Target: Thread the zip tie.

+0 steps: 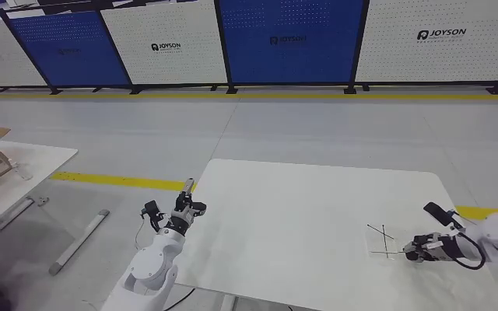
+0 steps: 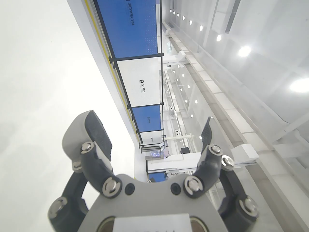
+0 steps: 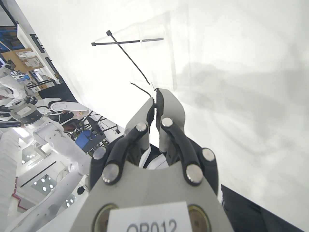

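On the white table (image 1: pixel 311 210), near its right edge, lie three thin black zip ties. Two of them (image 1: pixel 382 232) (image 3: pixel 115 42) cross each other. The third zip tie (image 1: pixel 387 252) (image 3: pixel 142 90) runs into my right gripper (image 1: pixel 406 252) (image 3: pixel 155 93), which is shut on its end just above the tabletop. My left gripper (image 1: pixel 188 191) (image 2: pixel 150 118) stands open and holds nothing, at the table's left edge, far from the ties and pointing away toward the far wall.
A clear sheet (image 3: pixel 172 49) lies under the ties. The table's middle (image 1: pixel 296 233) is bare white surface. A second white table (image 1: pixel 31 163) stands off to the left across a gap of floor. Blue and white panels (image 1: pixel 288 39) line the back.
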